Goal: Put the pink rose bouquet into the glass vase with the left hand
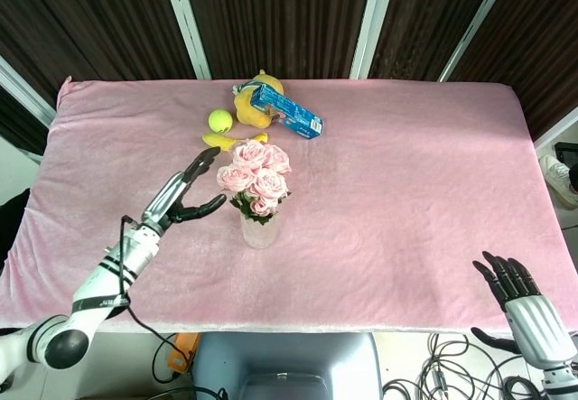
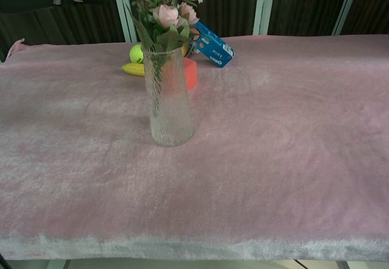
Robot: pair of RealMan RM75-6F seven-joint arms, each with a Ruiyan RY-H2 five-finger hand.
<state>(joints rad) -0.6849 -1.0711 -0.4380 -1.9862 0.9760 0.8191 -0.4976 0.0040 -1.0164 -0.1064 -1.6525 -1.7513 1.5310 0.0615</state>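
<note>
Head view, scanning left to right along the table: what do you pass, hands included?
Left robot hand → tennis ball → pink rose bouquet standing in the glass vase → blue box → right robot hand, off the table's front edge.

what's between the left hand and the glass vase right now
Only bare pink cloth, in the head view: the open left hand sits apart from the glass vase.
</note>
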